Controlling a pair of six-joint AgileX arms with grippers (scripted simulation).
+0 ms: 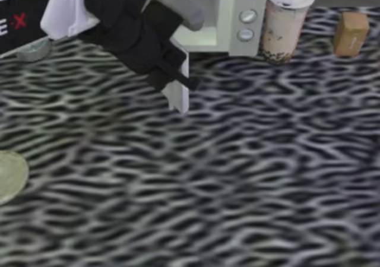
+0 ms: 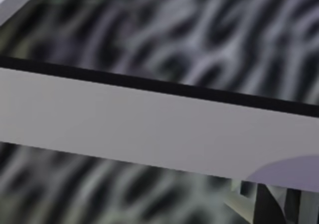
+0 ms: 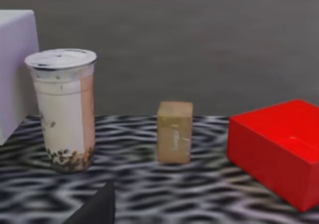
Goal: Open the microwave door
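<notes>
1. Door fills the left wrist view as a pale band, edge-on and very close. From above, the door already stands swung well out from the microwave, pointing toward the table's middle.
2. Left gripper sits right at the door's outer part. I cannot tell whether it is clenched on the panel or released.
3. Risk, as I judge it: if I keep pulling along a straight line instead of the hinge's arc, the door could bind and drag the whole microwave.
4. Second risk: the microwave shifting toward the right would nudge the cup, which stands just beside the knob side. It is tall and could tip.
5. Third risk: a loose hold could slip off the thin edge and leave the door short of fully open.
6. Containers: the microwave's whitish cavity shows nothing inside.
7. In the right wrist view, the lidded cup holds a pale milky drink with dark pearls at the bottom.
8. Red box is open, and the part of its inside that I see is empty. A brown block stands between cup and box.
9. Right arm is parked, outside the top view.
</notes>
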